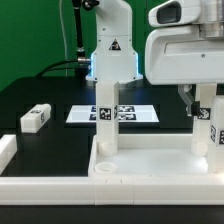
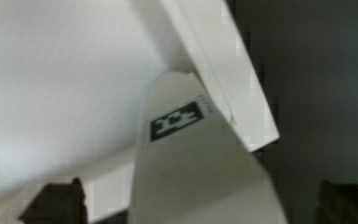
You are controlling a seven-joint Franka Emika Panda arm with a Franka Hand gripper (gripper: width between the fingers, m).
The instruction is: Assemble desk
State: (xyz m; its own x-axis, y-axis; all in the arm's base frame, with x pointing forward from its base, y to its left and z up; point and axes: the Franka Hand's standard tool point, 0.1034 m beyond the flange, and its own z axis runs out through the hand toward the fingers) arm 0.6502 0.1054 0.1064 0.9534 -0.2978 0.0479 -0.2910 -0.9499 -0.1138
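My two-finger gripper hangs with its dark fingers spread wide, one on each side of a small white plastic block leg. In the wrist view neither finger seems to touch the leg, so I have hold of nothing. A black-and-white square tag sits on the face of the leg turned toward my wrist.

Just beyond the leg lies the large white plastic rectangular tabletop, with its raised rim running slantwise past the leg.

In the exterior view my gripper is low at the exterior view's right. There this leg stands upright at a corner of the tabletop, which lies flat at the front of the black table.

A second white block leg stands upright at the tabletop's other far corner, on the exterior view's left (its tag faces the camera).

Well apart from the tabletop, further toward the exterior view's left, a third white block leg lies on its side on the black table. A long white border bar sits at that edge.

Behind the standing legs the marker board lies flat. Past it rises my white arm base, against a green backdrop.
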